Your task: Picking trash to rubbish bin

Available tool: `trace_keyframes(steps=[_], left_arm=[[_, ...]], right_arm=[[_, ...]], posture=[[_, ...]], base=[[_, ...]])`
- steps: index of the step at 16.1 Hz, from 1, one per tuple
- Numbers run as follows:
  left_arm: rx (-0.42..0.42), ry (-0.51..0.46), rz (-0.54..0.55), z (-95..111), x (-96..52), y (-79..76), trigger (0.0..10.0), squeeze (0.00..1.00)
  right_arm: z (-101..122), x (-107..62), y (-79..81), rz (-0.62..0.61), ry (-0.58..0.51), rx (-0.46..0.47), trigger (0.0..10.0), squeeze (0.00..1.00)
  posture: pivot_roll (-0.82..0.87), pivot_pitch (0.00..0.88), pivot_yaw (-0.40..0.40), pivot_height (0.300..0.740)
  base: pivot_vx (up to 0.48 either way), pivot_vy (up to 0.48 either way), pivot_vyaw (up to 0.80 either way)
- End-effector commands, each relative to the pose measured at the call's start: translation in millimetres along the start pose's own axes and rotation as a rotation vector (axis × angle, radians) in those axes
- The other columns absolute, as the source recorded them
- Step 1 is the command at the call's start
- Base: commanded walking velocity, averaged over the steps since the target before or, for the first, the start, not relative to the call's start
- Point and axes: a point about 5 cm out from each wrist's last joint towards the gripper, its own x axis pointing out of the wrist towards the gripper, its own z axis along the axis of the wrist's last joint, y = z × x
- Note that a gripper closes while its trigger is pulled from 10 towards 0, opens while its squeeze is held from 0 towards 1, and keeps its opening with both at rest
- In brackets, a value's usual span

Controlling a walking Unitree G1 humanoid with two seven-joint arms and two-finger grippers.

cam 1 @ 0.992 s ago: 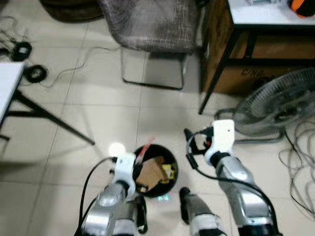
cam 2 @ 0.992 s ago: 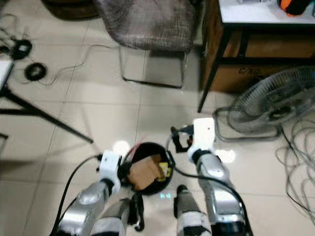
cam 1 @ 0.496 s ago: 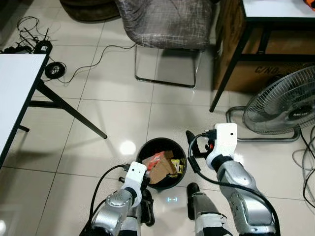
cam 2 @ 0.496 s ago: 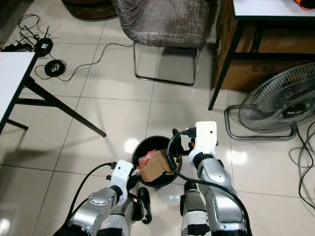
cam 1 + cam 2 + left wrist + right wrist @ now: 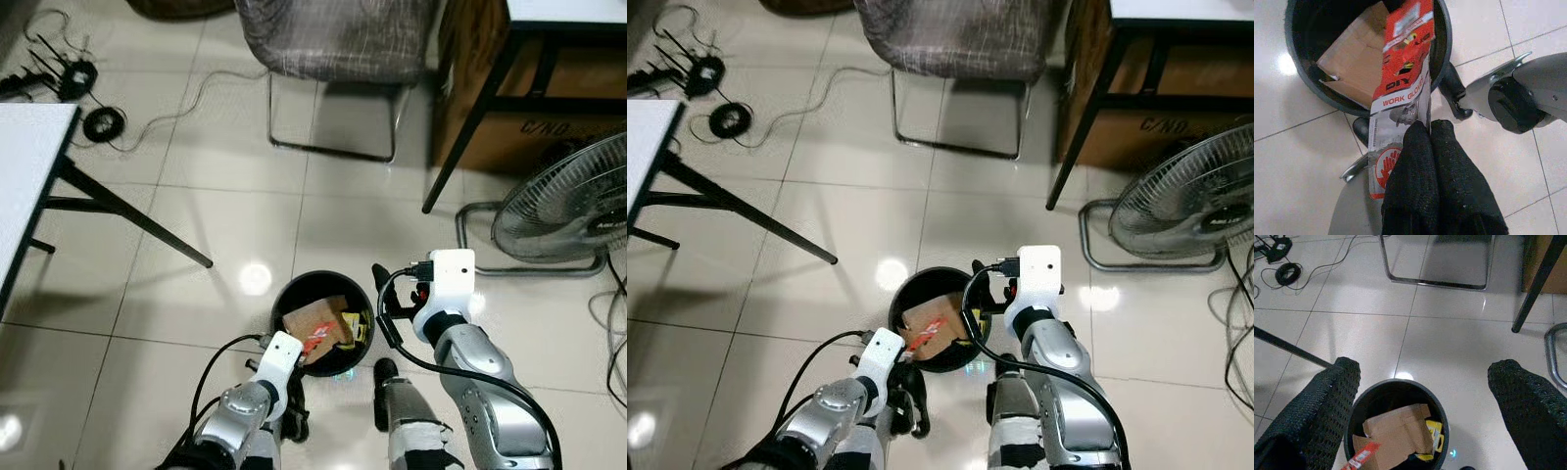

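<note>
Left gripper [image 5: 1425,134]: jaws clenched on the lower, grey-and-white end of a red work-gloves package [image 5: 1400,88], fingers [image 5: 1410,171] pressing together flat against the card. Holding the package tilted, red upper end already reaching over the rim and into the mouth of the black rubbish bin [image 5: 284,299] (the printed words "WORK GLOVES" readable in the left wrist view). Hovering just beside the bin's near rim, on the robot's own side.

Right gripper [image 5: 1425,382]: jaws spread wide and grasping nothing, hanging above the bin's far-right side, with the bin visible between the two fingers in the right wrist view.

Inside the bin: a piece of brown cardboard [image 5: 1396,428] lying across the bottom, a small yellow item [image 5: 1436,440] tucked beside it.

Step in hand, judging from these positions: depositing, with the package partly over the opening but not yet let go. Next move calling for a slight advance over the bin's centre, then opening the left jaws so the package drops clear of the rim. Risk to note: releasing too early, with the lower end outside the rim, possibly tipping the card back onto the floor.

Surroundings: tiled floor [image 5: 196,196], a chair [image 5: 333,39] beyond the bin, a standing fan [image 5: 568,206] to the right, a white counter [image 5: 24,176] to the left, cables [image 5: 88,108] lying near it.
</note>
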Motion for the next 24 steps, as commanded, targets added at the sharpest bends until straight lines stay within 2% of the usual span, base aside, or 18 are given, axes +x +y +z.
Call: trace_keyframes(steps=[1,8,13,18,19,20,21,24], left_arm=[[-0.02,0.055,-0.005,-21,-2.4,-3.7,10.0,0.0],[-0.041,-0.035,0.073,-4,2.7,0.6,10.0,0.0],[-0.053,-0.077,0.038,15,10.9,-12.4,10.0,0.0],[-0.033,-0.101,0.05,23,13.8,-17.3,10.0,0.0],[-0.038,-0.103,0.065,25,13.6,-14.9,10.0,0.05],[-0.043,-0.105,0.07,25,13.4,-13.2,10.0,0.32],[-0.045,-0.108,0.076,26,13.2,-12.1,10.0,1.0],[-0.062,-0.116,0.074,26,13.4,-12.4,10.0,1.0]], right_arm=[[-7,-5.4,1.2,-0.003,0.03,0.016,10.0,0.0],[-6,-11.7,-2.7,-0.016,0.038,0.008,10.0,0.0],[-6,-13.2,-1.1,-0.014,0.044,0.005,10.0,0.0],[-6,-14.6,-2.3,-0.018,0.044,0.004,10.0,0.0],[-6,-14.3,-1.9,-0.017,0.044,0.005,10.0,0.0],[-5,-14.0,-1.3,-0.016,0.043,0.005,10.0,0.0],[-5,-14.0,-1.2,-0.015,0.043,0.005,10.0,0.0],[-5,-13.9,-1.1,-0.016,0.044,0.006,10.0,0.0]], posture=[[-0.18,0.43,0.132,0.74],[-0.2,0.448,0.122,0.74],[-0.2,0.456,0.123,0.74],[-0.21,0.458,0.123,0.74],[-0.21,0.458,0.123,0.74],[-0.21,0.458,0.123,0.74],[-0.21,0.458,0.123,0.74],[-0.22,0.46,0.122,0.74]], base=[[0.0,0.0,0.0],[0.0,0.0,0.0],[0.0,0.0,0.0],[0.0,0.0,0.0],[0.0,0.0,0.0],[0.0,0.0,0.0],[0.0,0.0,0.0],[0.0,0.0,0.0]])
